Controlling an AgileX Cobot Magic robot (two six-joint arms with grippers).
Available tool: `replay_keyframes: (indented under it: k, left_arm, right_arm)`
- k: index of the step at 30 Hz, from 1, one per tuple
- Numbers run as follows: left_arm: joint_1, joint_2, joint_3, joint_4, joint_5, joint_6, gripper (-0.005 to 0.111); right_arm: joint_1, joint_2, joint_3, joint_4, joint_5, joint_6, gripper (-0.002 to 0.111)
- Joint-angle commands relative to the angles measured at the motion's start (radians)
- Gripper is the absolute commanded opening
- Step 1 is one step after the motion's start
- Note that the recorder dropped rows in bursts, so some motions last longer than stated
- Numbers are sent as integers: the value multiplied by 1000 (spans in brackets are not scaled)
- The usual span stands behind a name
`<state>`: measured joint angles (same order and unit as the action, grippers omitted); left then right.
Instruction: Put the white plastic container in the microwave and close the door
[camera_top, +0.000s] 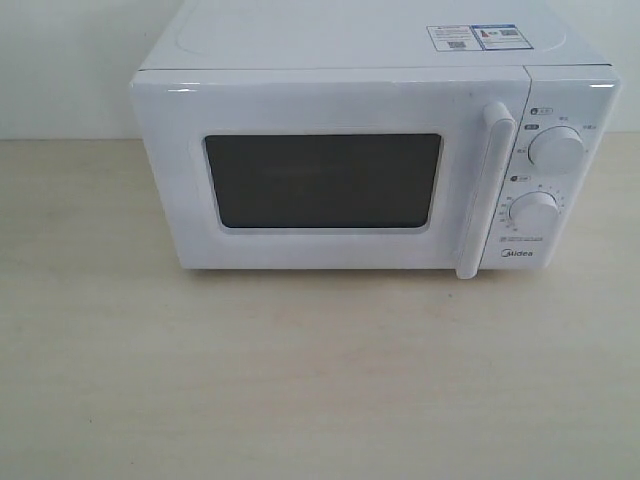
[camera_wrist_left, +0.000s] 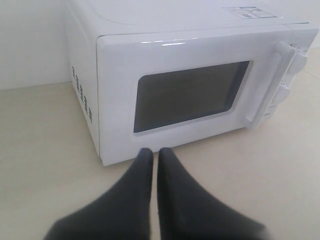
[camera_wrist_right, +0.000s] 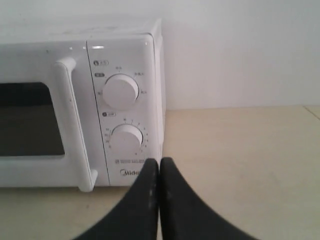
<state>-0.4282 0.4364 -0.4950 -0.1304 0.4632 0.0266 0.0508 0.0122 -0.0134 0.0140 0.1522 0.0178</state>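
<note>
In the exterior view the microwave (camera_top: 375, 100) stands on the desk (camera_top: 300, 380), its door (camera_top: 325, 180) shut; the left wrist view shows the left gripper (camera_wrist_left: 155, 152) clenched empty before it; the right wrist view, the right gripper (camera_wrist_right: 159, 161) clenched empty near the lower knob (camera_wrist_right: 126, 137).

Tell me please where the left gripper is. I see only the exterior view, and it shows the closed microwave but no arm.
Observer: The left wrist view shows the left gripper over the table. Its fingers are together, it holds nothing, and it points at the door.
Operator: Thank you. And the right one, is it holding something?
Observer: No. The right wrist view shows the right gripper shut and empty, facing the lower knob on the microwave.
</note>
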Motion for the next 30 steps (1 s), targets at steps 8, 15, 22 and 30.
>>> replay_keyframes:
  k: [8,15,22,30]
  left_arm:
    - [0,-4,5,0,1,-11,4]
    - [0,-4,5,0,1,-11,4]
    - [0,-4,5,0,1,-11,4]
    - [0,-4,5,0,1,-11,4]
  right_arm:
    - [-6,-12,13,4,179,3,0]
    - [-6,-12,13,4,179,3,0]
    - [-6,-12,13,4,179,3,0]
    - [-6,-12,13,4,186,3,0]
